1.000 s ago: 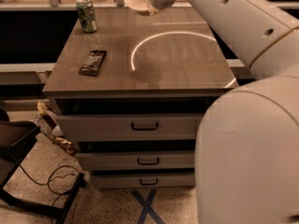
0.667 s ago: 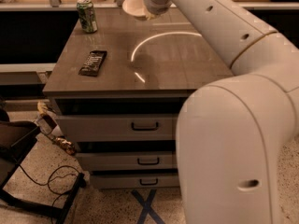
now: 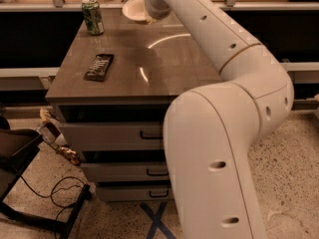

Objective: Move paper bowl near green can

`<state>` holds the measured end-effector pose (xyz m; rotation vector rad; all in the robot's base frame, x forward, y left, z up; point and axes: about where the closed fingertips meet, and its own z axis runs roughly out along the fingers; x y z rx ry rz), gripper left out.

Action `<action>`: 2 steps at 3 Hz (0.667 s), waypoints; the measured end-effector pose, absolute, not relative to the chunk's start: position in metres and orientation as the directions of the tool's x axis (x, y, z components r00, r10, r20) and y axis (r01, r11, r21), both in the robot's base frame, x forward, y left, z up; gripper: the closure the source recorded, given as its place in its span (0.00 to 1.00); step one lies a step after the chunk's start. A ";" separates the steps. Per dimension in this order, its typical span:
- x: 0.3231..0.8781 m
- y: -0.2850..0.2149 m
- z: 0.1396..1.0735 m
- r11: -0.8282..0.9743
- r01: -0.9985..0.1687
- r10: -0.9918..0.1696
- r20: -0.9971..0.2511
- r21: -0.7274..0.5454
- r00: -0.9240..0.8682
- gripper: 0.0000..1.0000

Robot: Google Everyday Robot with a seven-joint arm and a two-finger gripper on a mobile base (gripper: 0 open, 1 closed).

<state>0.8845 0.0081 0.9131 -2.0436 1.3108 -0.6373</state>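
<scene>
Across the right half of the view, the white arm (image 3: 224, 108) rises from the floor, bends and reaches back over the counter (image 3: 164, 63). Its bulk hides the counter's right front corner. The wide middle of the counter lies bare, with open room between the back edge and the front. Below it sit three drawers (image 3: 114, 136). A dark stand (image 3: 20, 153) with a trailing cable (image 3: 50, 193) crowds the floor at the lower left.

The gripper (image 3: 152, 14) sits at the far back edge, over the right rim of the paper bowl (image 3: 132, 8). The jaws are shut, holding the rim.

The bowl is held in the air by that back edge, mouth up, round. It is to the right of the green can (image 3: 92, 16), near it but apart, with nothing between them. A dark snack bar (image 3: 99, 66) lies flat near the left edge, its long axis running roughly front to back. The can stands upright at the back left corner.
</scene>
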 end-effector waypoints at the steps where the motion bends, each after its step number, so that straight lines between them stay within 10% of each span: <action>1: 0.893 0.035 0.905 -0.331 -0.597 -0.886 0.024 -0.731 0.463 1.00; 2: 0.894 0.061 0.897 -0.359 -0.583 -0.846 -0.010 -0.729 0.533 1.00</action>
